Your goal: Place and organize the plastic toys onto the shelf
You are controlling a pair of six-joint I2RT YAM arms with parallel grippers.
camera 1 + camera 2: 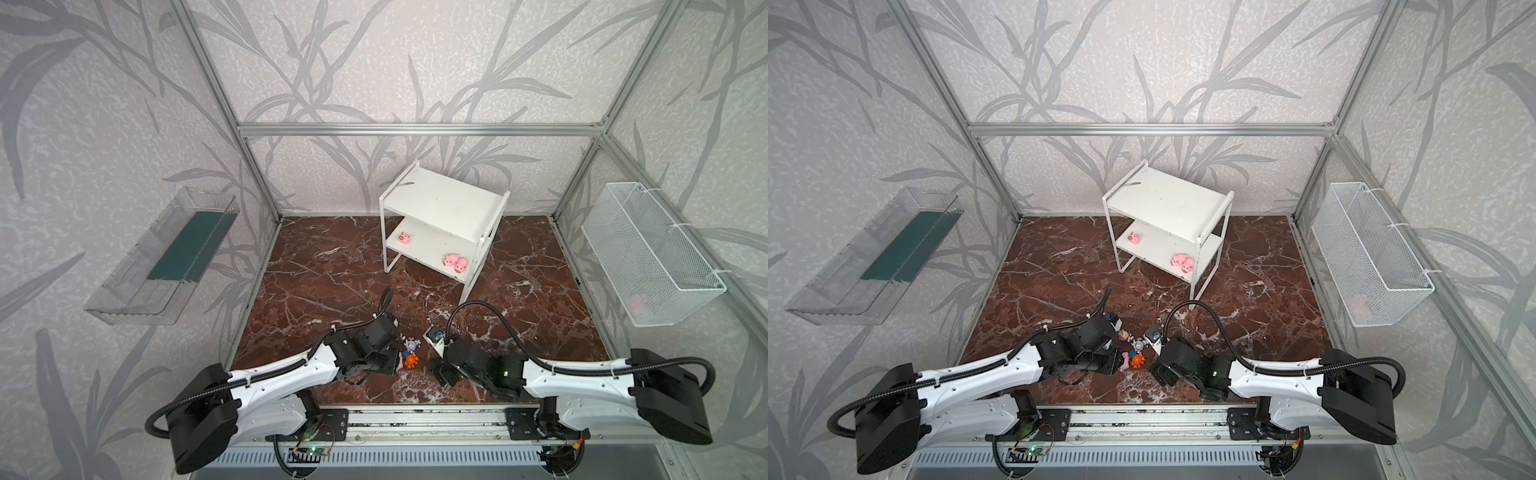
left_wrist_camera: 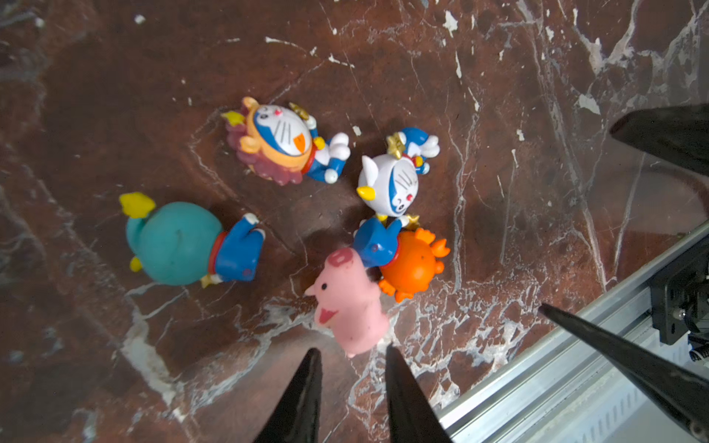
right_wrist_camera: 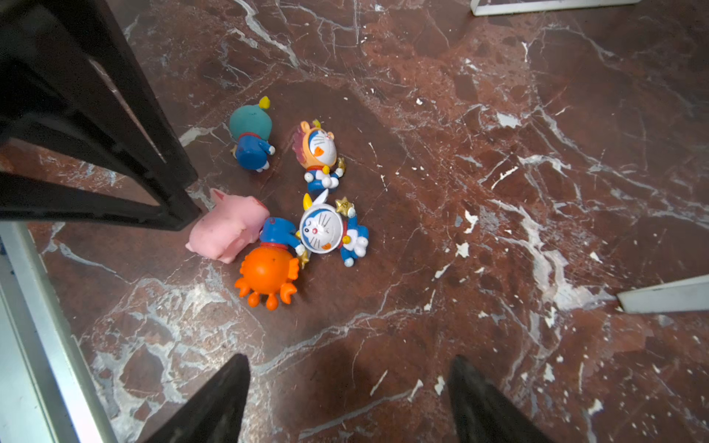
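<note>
On the marble floor near the front lies a cluster of plastic toys: a pink pig (image 2: 347, 303) on its side, touching an orange-headed figurine (image 2: 412, 264), with a white-gold figurine (image 2: 389, 186), a brown-maned one (image 2: 280, 142) and a teal one (image 2: 176, 243) close by. My left gripper (image 2: 352, 349) stands narrowly open just behind the pig's rear, holding nothing. My right gripper (image 3: 349, 359) is wide open above bare floor, short of the orange figurine (image 3: 268, 276). The white shelf (image 1: 440, 195) stands at the back, with three pigs (image 1: 404, 237) (image 1: 449, 260) (image 1: 460, 264) on its lower board.
A clear plastic tray (image 1: 166, 257) hangs on the left wall. A white wire basket (image 1: 652, 253) hangs on the right wall with something pink inside. An aluminium rail (image 1: 415, 419) runs along the front edge. A shelf leg (image 3: 663, 295) stands to one side of the right gripper.
</note>
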